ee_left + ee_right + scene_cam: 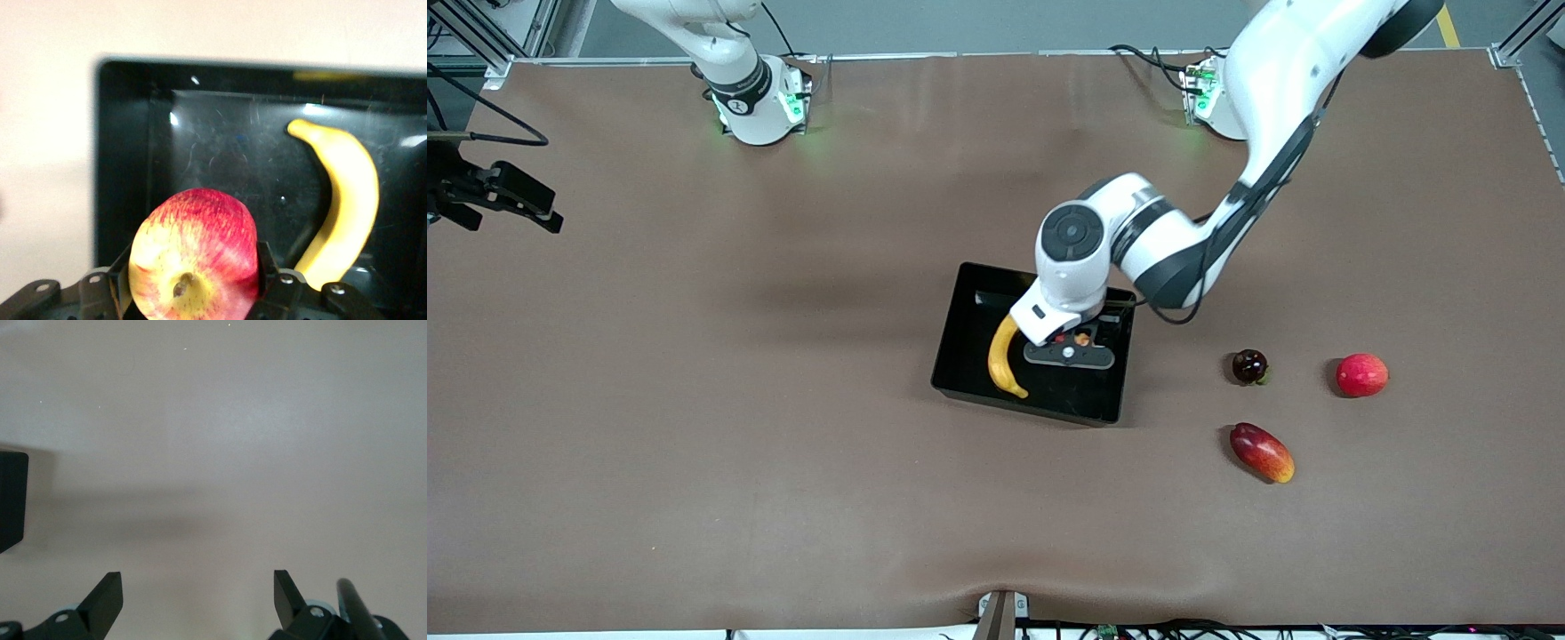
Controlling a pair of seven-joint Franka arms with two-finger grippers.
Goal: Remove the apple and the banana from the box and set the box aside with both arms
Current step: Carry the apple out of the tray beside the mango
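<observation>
The black box [960, 356] lies mid-table, and the yellow banana [1003, 358] rests on its floor along the wall toward the right arm's end. My left gripper [1069, 351] is over the box, shut on the red and yellow streaked apple [193, 260]. The black fingers [267, 263] press on both sides of the apple, whose stem dimple faces the wrist camera. In the left wrist view the banana [347, 200] curves beside the apple inside the box [127, 167]. My right gripper [547, 218] waits open over bare table at the right arm's end, nothing between its fingers [198, 587].
Toward the left arm's end of the table lie a dark round fruit [1249, 366], a pinkish-red round fruit [1361, 374] and an oblong red-orange mango [1262, 452], the mango nearest the front camera. A corner of the box [10, 497] shows in the right wrist view.
</observation>
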